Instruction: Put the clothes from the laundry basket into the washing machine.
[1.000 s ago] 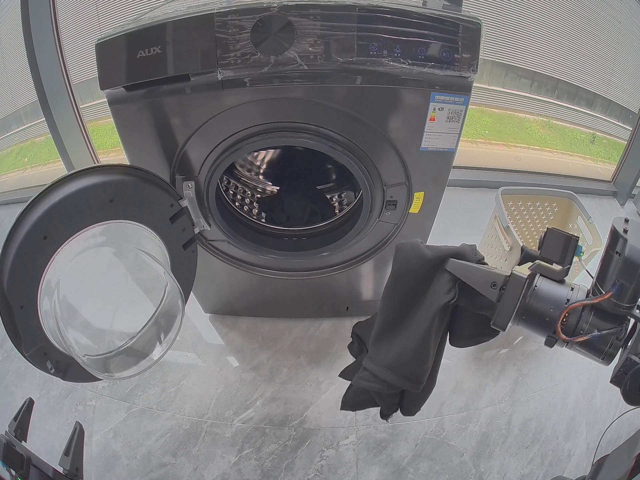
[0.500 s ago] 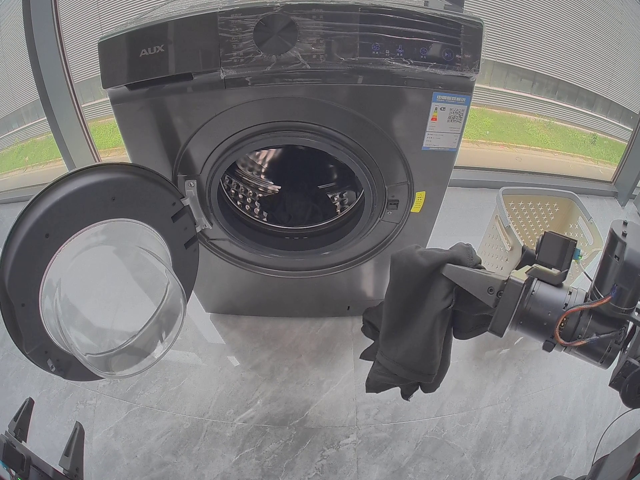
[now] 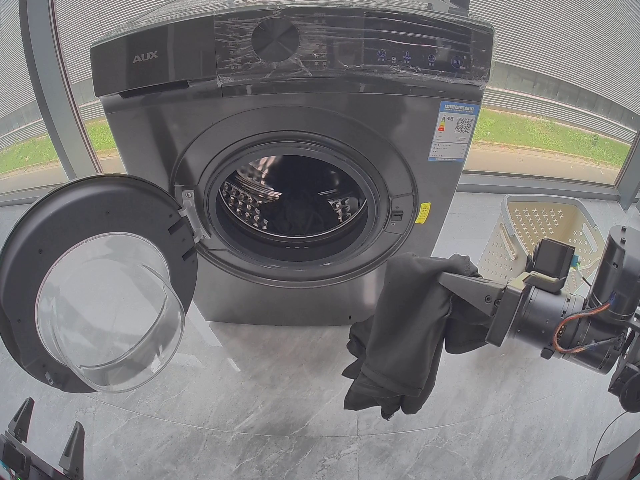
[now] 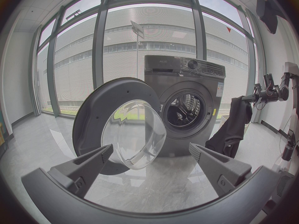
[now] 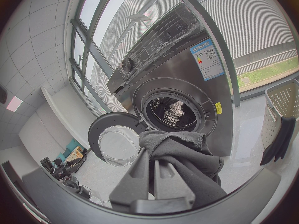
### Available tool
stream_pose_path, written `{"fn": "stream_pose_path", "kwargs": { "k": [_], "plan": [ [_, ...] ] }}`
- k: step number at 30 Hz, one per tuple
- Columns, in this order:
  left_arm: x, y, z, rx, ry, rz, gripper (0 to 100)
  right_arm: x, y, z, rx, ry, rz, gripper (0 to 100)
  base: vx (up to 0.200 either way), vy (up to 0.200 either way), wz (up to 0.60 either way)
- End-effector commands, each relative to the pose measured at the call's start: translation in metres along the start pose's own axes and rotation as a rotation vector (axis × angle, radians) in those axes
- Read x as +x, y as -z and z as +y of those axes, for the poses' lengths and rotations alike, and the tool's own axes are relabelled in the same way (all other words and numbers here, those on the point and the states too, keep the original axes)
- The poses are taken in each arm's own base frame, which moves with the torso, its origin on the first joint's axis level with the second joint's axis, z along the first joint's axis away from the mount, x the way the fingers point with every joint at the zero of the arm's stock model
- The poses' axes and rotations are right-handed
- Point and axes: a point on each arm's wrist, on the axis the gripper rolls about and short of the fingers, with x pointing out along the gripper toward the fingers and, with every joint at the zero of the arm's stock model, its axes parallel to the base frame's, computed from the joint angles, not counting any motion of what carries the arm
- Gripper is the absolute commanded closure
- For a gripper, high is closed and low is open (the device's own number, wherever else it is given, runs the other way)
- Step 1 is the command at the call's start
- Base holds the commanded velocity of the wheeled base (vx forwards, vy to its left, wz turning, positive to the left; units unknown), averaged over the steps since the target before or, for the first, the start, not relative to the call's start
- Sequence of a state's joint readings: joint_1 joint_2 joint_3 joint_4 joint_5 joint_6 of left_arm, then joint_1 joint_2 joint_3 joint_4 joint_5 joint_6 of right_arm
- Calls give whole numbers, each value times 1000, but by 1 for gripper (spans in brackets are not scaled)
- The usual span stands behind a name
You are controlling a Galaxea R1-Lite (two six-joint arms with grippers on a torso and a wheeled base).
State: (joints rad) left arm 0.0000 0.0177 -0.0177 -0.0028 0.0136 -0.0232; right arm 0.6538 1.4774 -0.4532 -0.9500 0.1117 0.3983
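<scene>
1. At the front right of the washing machine (image 3: 293, 101), the right end effector (image 3: 448, 280) is pinched on a dark garment (image 3: 407, 328). The grip is at the upper edge, so the cloth hangs in one long fold with its hem clear of the floor (image 3: 267, 408).
2. Judgement: the high, side-on hold suits carrying. The garment hangs below and to the right of the drum opening (image 3: 291, 198), so it needs lifting and moving left to go in.
3. The door (image 3: 93, 281) is swung fully open to the left, leaving the opening unobstructed.
4. The laundry basket (image 3: 560, 218) stands right of the machine, behind the right arm and close to the pick-up side.
5. The left end effector (image 4: 150, 147) sits low at the left, fingers spread and holding nothing. Judgement: parked out of the way.
6. The right wrist view adds:
   - both fingers pressed together on bunched fabric;
   - a second dark piece (image 5: 278, 139) draped over the basket's rim, a spot the arm blocks in the head view.
7. The left wrist view adds a side-on look: the garment is well apart from the machine's front.
8. The head view adds a dark mass low in the drum. Cannot tell whether it is cloth.
</scene>
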Motion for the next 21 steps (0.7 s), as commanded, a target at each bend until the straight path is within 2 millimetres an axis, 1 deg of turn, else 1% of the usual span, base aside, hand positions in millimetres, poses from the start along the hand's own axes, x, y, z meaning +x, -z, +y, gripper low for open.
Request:
{"fn": "stream_pose_path", "kwargs": {
  "k": [1,8,12,16,17,18,21],
  "plan": [
    [0,5,0,-1,0,1,0,0,0,0,-1,-2,-1,100,0,200,0],
    [0,5,0,0,0,1,0,1,0,3,-7,-15,1,100,0,200,0],
    [0,5,0,6,-2,1,0,2,2,8,-41,-29,6,100,0,0,0],
    [0,5,0,14,0,1,0,3,7,14,-70,-2,12,100,0,0,0],
    [0,5,0,16,0,1,0,5,12,20,-74,13,16,100,0,0,0],
    [0,5,0,14,0,1,0,6,13,21,-75,24,17,100,0,0,0],
    [0,5,0,14,0,0,0,12,19,22,-79,66,20,100,0,0,0]
  ]
}}
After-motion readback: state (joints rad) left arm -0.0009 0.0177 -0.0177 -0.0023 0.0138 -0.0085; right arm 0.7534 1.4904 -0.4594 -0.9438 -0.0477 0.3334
